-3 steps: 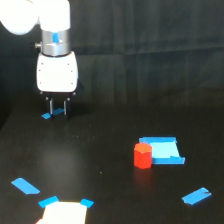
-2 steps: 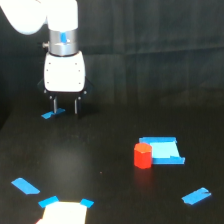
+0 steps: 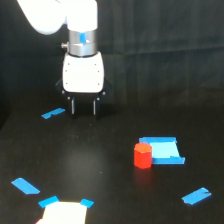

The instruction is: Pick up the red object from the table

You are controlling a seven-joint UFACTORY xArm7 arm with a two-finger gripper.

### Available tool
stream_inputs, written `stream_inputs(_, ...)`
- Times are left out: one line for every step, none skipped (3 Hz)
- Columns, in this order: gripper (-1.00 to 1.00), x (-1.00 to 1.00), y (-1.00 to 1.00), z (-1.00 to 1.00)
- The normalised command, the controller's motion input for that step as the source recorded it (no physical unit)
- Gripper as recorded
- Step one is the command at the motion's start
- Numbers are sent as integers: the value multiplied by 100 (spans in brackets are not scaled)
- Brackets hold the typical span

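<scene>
Pincer (image 3: 83, 106) positioned above the matte black surface (image 3: 105, 165), fingers pointing down, spread apart with a visible gap, gripping nothing. Red block (image 3: 142, 155) located upright on the surface, well apart from the pincer toward the exterior view's right and lower in the frame. Flat blue square piece (image 3: 165, 150) touching the block's far right side. Blue tape strip (image 3: 53, 113) just beside the pincer, toward the exterior view's left.
</scene>
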Motion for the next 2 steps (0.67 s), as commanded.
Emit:
stream_inputs(100, 95, -15, -55)
stream_inputs(-100, 100, -11, -61)
